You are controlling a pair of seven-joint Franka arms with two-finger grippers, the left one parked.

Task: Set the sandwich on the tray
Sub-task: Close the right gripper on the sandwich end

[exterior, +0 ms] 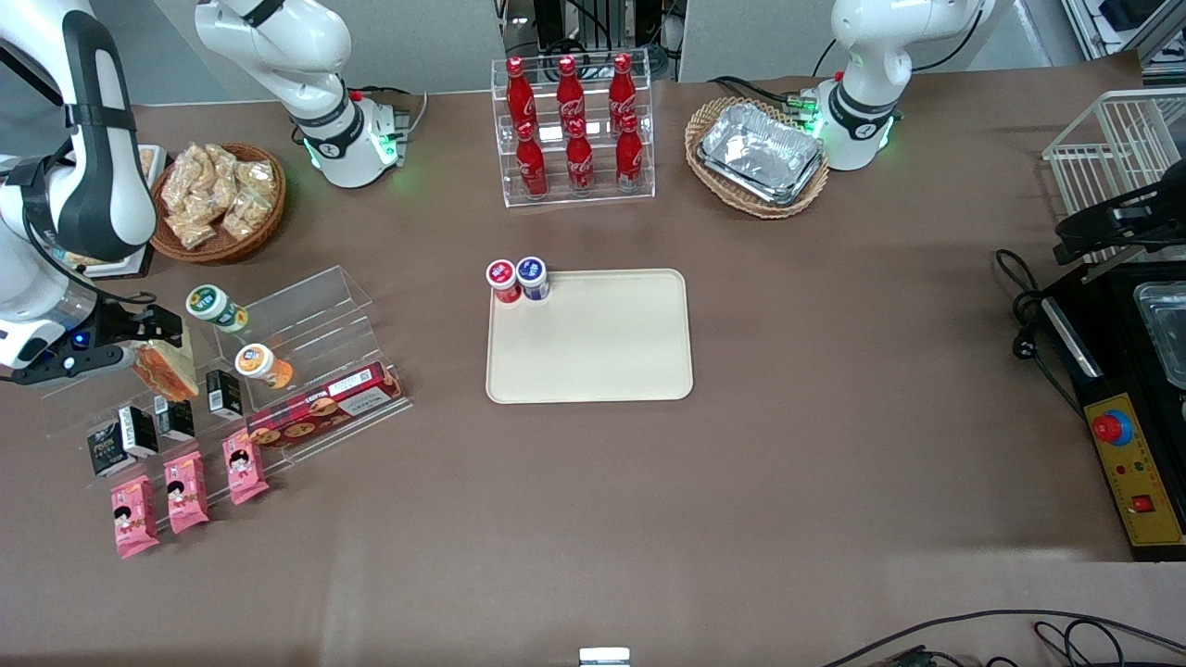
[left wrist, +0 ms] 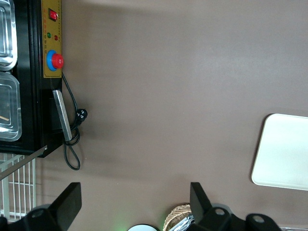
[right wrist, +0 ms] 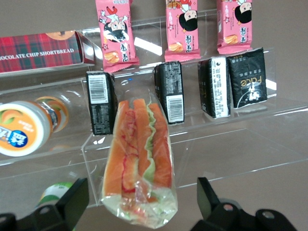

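Logging positions, near edge of bench first
Pink snack packs (exterior: 187, 491): three in a row, nearest the front camera, at the working arm's end of the bench.
Acrylic step rack (exterior: 306, 320): just above the pink packs; carries black cartons (right wrist: 246, 83), a plaid shortbread box (exterior: 324, 405) and an orange-capped jar (exterior: 262, 364).
Sandwich (exterior: 167, 369): wedge in clear wrap, over the rack among the black cartons, orange and green layers showing.
End effector (right wrist: 139, 204): fingers (right wrist: 72, 202) spread either side of the sandwich's wrapped end; wrist view shows gaps, so no contact.
Tray (exterior: 593, 338): cream, mid-bench, well apart from the sandwich; two capped jars (exterior: 517, 279) at one corner.
Cola bottle rack (exterior: 574, 130): toward the bench's edge farthest from the front camera.
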